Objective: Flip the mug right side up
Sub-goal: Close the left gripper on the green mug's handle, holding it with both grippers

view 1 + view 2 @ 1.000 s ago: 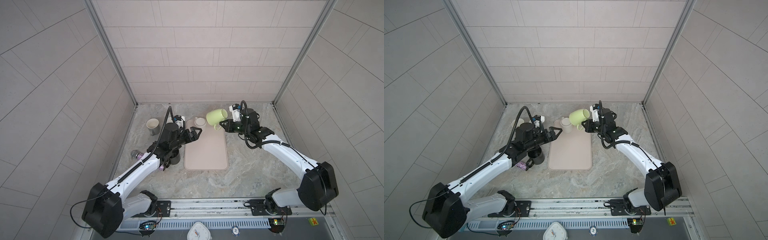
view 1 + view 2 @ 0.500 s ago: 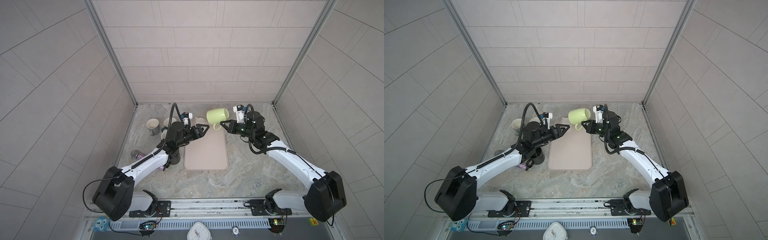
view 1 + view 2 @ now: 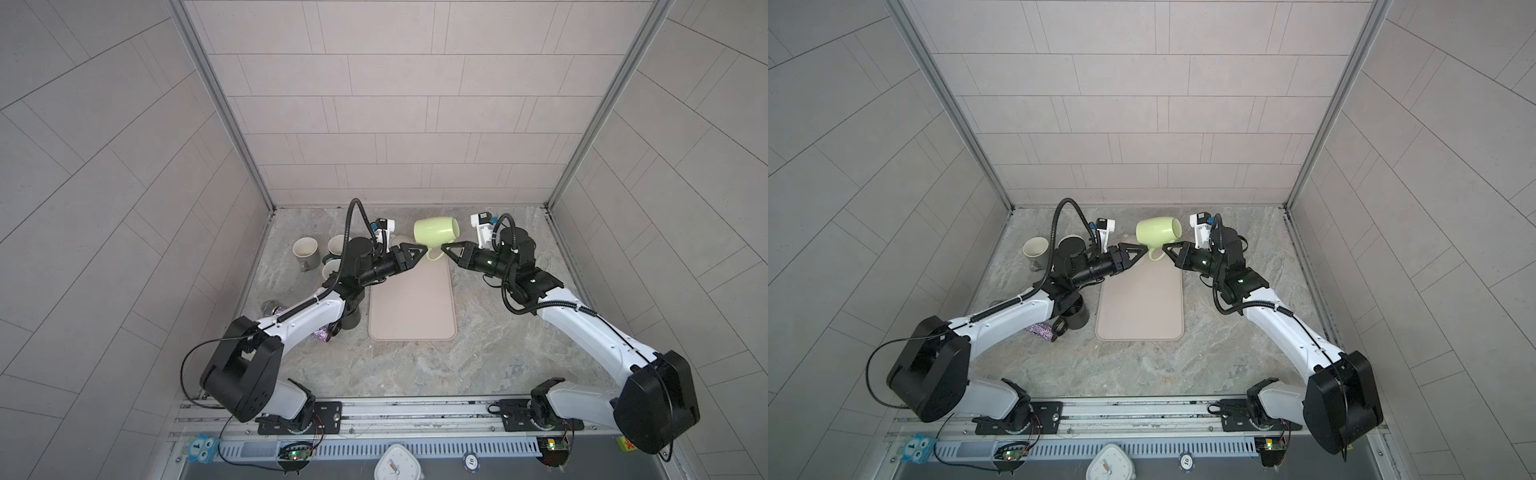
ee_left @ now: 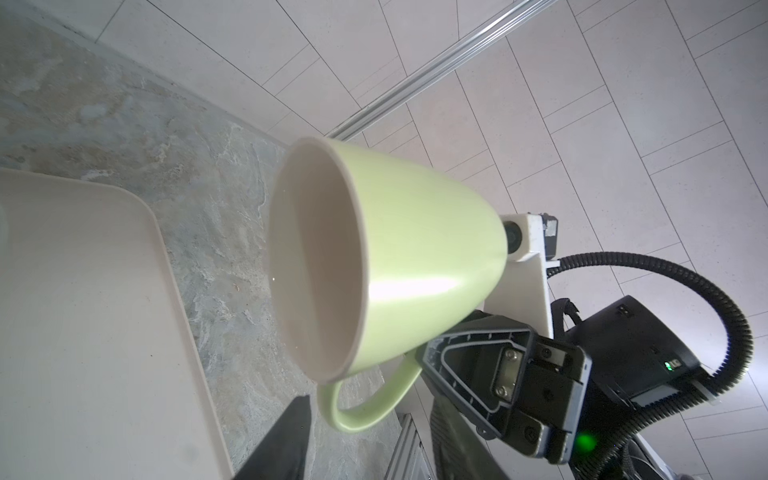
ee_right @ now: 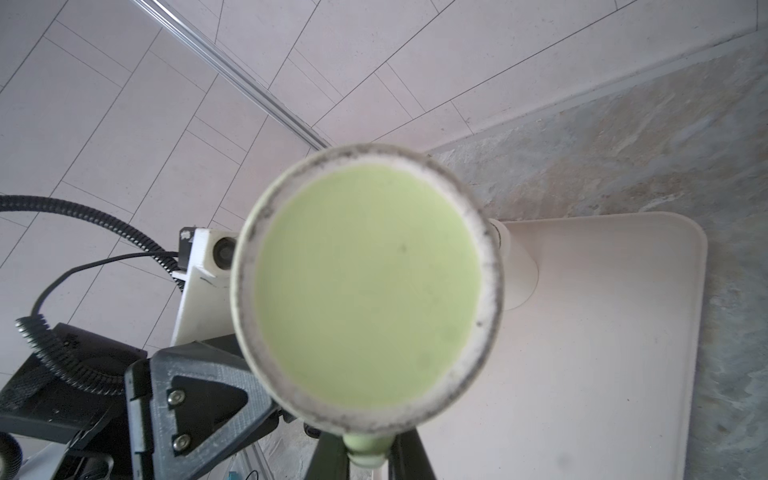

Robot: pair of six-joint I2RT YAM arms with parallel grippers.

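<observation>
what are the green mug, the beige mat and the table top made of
Green mug: likely glazed ceramic; glossy highlight on its side, and a rough unglazed white foot ring in the right wrist view.
Beige mat: probably silicone or soft plastic; matte, rounded corners, raised rim.
Table top: stone or a stone-print laminate; veined grey-brown pattern.

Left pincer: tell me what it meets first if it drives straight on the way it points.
Probably the green mug's handle, just ahead of the left pincer and gripped from the far side by the right pincer; depth is uncertain.
</observation>
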